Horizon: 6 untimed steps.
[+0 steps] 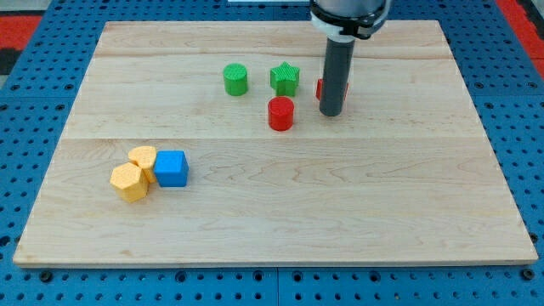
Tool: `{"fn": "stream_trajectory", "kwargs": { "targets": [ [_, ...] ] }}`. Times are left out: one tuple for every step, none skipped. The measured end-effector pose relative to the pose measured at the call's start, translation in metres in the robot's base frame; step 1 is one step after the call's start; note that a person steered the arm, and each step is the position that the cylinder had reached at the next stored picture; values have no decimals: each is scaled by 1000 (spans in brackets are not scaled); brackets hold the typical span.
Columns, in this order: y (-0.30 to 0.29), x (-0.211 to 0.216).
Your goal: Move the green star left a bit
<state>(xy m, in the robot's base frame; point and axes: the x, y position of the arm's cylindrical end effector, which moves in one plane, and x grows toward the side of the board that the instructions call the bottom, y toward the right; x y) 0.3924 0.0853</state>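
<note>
Camera view: a pale wooden surface lies on a blue pegboard base, with a red patch showing at the view's top corners. The arm carries no hand at all, so there is nothing to call wide, narrow or holding; it ends in a straight dark rod that comes down from the view's top.

My tip rests on the surface in the upper middle of the board. It stands to the view's right of the green star and a little lower than it, near but apart, with bare wood between them.

The green star sits in the upper middle of the surface. Just to its left, with a small gap, stands a green cylinder. Below the star and slightly to the left of my tip stands a red cylinder, close to the star but not touching it, and near my tip at about the same height in the view.

A second red block shows only as slivers at the rod's left and right edges; its shape cannot be made out.

Well apart, toward the view's lower left, three blocks cluster together: a blue cube with two yellow blocks, one touching its left side and the other just below and left of that one.
</note>
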Motion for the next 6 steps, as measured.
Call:
{"fn": "stream_trajectory", "kwargs": {
  "targets": [
    [4,-5],
    [4,-23],
    [4,-40],
    [4,-46],
    [-23,-42],
    [-45,-35]
  ]
}}
